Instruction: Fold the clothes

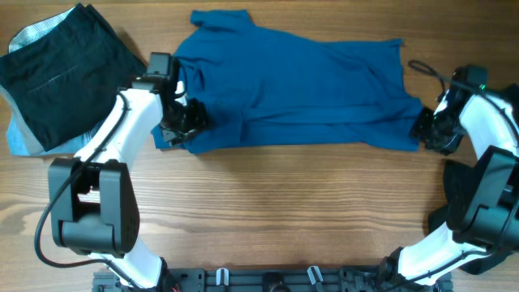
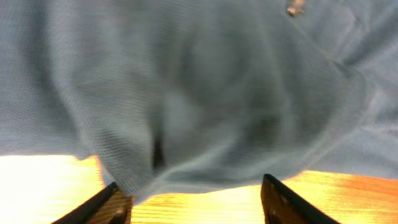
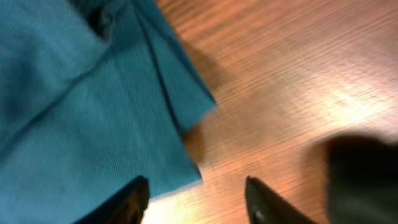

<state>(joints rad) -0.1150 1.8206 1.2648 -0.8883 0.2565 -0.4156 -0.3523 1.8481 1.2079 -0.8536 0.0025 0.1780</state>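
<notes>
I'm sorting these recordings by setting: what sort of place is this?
Probably a robotics lab bench, not a home: a wooden table, a left arm and right arm mounted at its near edge, and a blue shirt spread out near a dark folded garment.

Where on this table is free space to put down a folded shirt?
The widest bare wood is the table strip between the blue shirt and the near edge. A smaller patch lies past the shirt's far right corner, near the black cable. The left side is crowded: dark clothes, and the left gripper at the shirt's edge.
</notes>
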